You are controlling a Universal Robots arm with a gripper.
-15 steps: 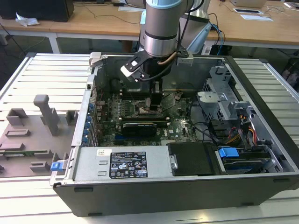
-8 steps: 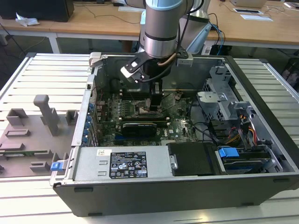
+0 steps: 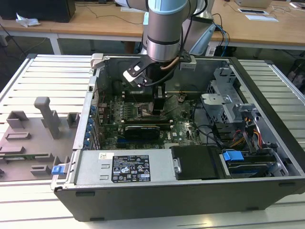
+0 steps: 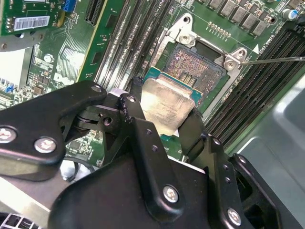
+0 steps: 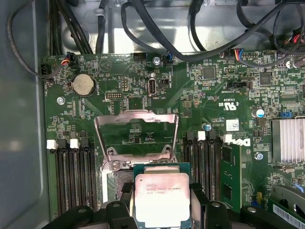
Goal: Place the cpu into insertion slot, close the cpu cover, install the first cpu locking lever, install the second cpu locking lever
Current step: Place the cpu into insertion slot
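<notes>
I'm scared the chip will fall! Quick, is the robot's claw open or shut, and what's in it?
The gripper is closed, holding the cpu by its edges, close to the insertion slot.

Robotics lab: open computer case on slatted metal bench, wooden desks behind.

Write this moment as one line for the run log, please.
end effector: shut on cpu | cpu: partly over insertion slot, not seated | cpu cover: raised open
</notes>
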